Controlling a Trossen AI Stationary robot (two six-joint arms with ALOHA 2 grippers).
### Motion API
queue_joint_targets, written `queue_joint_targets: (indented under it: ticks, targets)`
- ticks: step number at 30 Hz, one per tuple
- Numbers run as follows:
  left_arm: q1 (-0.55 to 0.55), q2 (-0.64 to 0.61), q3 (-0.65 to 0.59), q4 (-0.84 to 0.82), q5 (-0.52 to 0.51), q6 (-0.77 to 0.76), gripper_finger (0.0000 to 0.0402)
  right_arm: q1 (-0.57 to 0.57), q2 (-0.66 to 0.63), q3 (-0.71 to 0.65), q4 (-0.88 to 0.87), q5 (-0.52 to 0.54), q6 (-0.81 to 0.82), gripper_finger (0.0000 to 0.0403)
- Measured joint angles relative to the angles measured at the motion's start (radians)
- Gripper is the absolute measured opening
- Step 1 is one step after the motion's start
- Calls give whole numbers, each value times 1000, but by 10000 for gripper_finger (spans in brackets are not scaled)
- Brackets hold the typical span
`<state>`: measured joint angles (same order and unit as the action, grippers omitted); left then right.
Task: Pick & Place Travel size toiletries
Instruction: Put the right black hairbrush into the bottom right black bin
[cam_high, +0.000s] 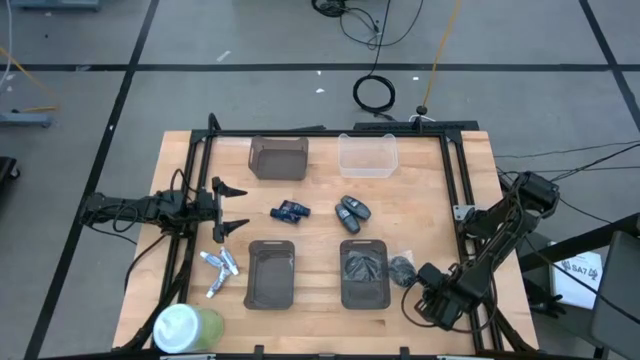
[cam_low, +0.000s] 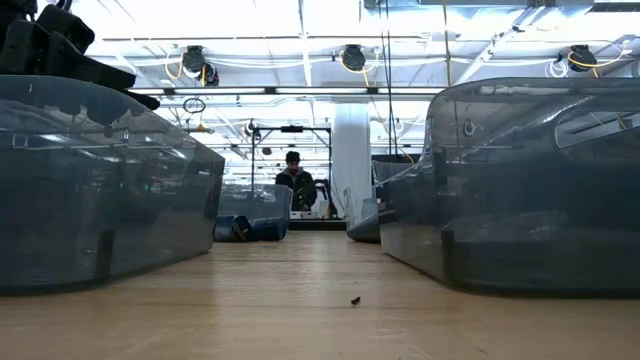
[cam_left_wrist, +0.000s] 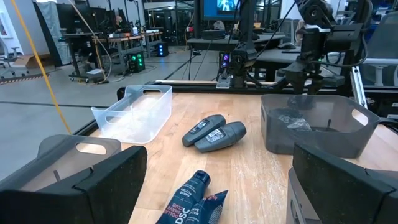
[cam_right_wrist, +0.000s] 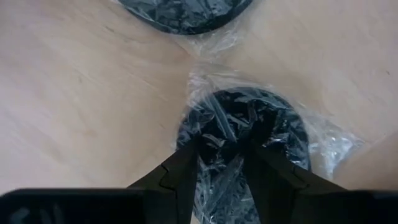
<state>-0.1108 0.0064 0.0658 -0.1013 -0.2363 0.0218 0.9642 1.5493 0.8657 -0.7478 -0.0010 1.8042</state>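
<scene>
Several small white-and-silver toiletry tubes (cam_high: 218, 268) lie flat on the table near its left side, close to the near left dark tray (cam_high: 271, 272). My left gripper (cam_high: 232, 208) (cam_left_wrist: 214, 180) hovers open just beyond them, pointing toward the table's right. My right gripper (cam_high: 428, 282) (cam_right_wrist: 221, 146) is low at the table's near right, beside the right dark tray (cam_high: 363, 272). It is part open over a plastic-wrapped black round item (cam_high: 402, 268) (cam_right_wrist: 242, 130). A second wrapped black item (cam_right_wrist: 186, 9) lies just past it. My right gripper has not yet pinched the plastic-wrapped black item between its two fingers (cam_right_wrist: 186, 165), on a raised ridge near the item's middle (cam_right_wrist: 225, 134). The fingers come down on it from above. The item lies on the table with its clear wrap spread around it.
Dark blue tubes (cam_high: 291, 211) (cam_left_wrist: 193, 199) and two grey oblong items (cam_high: 352, 210) (cam_left_wrist: 214, 134) lie mid-table. A brown bin (cam_high: 278, 157) and a clear bin (cam_high: 367, 155) stand at the far edge. The right dark tray holds a black wrapped thing. A white-green container (cam_high: 185, 328) sits near left.
</scene>
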Motion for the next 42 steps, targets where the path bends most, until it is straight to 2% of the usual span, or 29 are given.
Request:
queue_joint_targets:
  ticks: [17, 24, 42]
  targets:
    - [0, 0, 0, 0, 0, 0, 395, 0, 1, -34, 51, -5, 16, 121]
    - [0, 0, 0, 0, 0, 0, 395, -1, 2, -35, 49, -48, 14, 119]
    - [0, 0, 0, 0, 0, 0, 395, -1, 3, -35, 49, -57, -14, 27]
